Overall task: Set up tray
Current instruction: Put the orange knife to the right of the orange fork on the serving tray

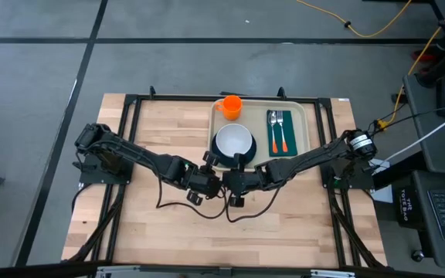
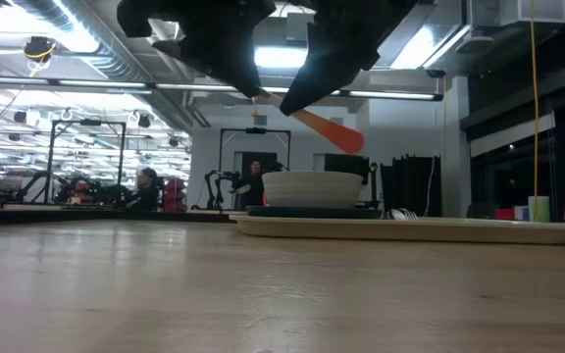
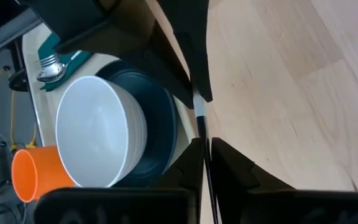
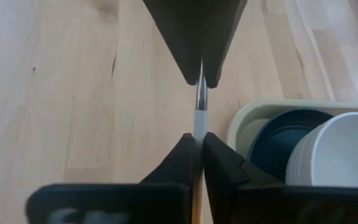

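tray at table's far edge, near half bare

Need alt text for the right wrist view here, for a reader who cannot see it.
Two pairs of dark fingers, the right gripper and the left gripper opposite, both pinch one thin utensil with a metal blade, held above the wooden table. Beside them, a corner of the beige tray holds a white bowl sitting on a dark teal plate.
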Action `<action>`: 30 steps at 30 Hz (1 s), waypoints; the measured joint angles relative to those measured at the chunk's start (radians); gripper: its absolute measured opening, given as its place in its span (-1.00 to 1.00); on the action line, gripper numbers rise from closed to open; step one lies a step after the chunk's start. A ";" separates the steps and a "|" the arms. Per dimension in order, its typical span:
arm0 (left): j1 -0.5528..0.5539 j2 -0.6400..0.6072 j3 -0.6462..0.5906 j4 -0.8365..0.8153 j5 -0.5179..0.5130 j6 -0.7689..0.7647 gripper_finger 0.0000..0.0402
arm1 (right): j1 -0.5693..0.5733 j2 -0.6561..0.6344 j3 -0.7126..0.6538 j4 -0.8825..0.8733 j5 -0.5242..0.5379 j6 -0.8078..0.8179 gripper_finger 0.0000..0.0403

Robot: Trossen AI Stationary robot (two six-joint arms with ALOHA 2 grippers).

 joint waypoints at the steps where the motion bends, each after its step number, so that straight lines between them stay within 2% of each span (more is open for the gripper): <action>1: -0.001 0.000 0.000 0.001 -0.006 0.000 -0.91 | 0.000 0.000 0.000 0.000 0.000 -0.001 -0.89; 16: -0.050 -0.033 0.002 -0.006 0.001 0.001 -0.49 | -0.006 0.002 -0.003 -0.017 -0.017 0.009 -0.91; 23: -0.076 -0.179 -0.005 -0.017 0.144 -0.029 -0.40 | -0.028 0.002 -0.003 -0.018 -0.021 0.051 -0.91; 26: -0.075 -0.251 -0.086 0.059 0.184 -0.036 -0.42 | -0.039 0.001 -0.003 -0.037 -0.022 0.054 -0.91; 30: -0.074 -0.355 -0.252 0.189 0.178 -0.059 -0.48 | -0.050 0.000 -0.007 -0.032 -0.068 0.086 -0.91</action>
